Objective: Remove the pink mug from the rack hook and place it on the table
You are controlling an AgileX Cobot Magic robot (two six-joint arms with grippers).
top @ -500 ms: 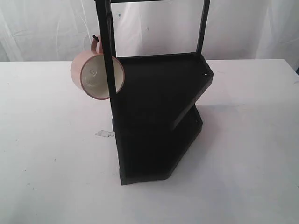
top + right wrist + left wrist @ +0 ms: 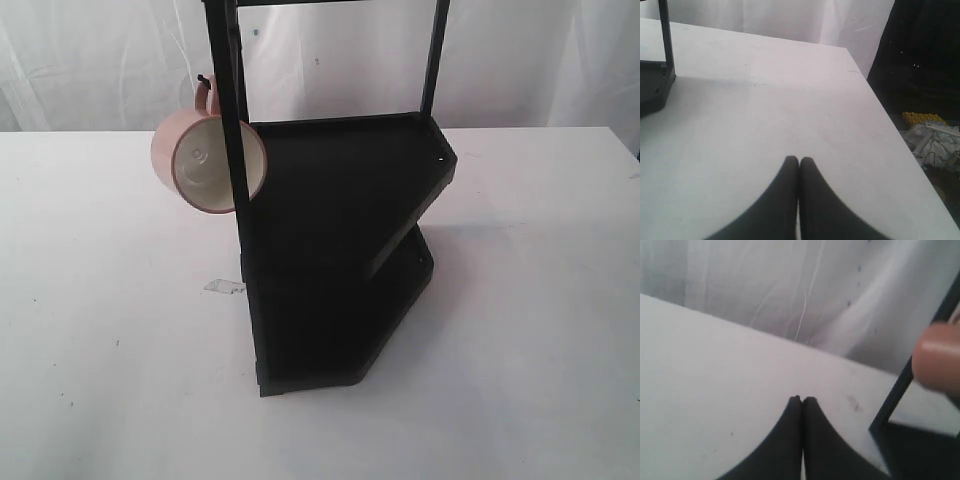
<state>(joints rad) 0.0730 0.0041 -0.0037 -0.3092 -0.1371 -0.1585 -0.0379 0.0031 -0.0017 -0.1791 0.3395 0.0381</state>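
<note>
On the rack hook (image 2: 203,80), the pink mug (image 2: 195,160) hung as it did half a second before; only your left pincer moved. Your left pincer (image 2: 802,399) and right pincer (image 2: 799,160) were pressed together, empty; the left one was already rising.

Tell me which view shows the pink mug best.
The exterior view: the whole pink mug hangs on the rack hook, mouth toward the camera, crossed only by a rack post. The left wrist view catches just a blurred pink part. The right wrist view shows none of it.
</note>
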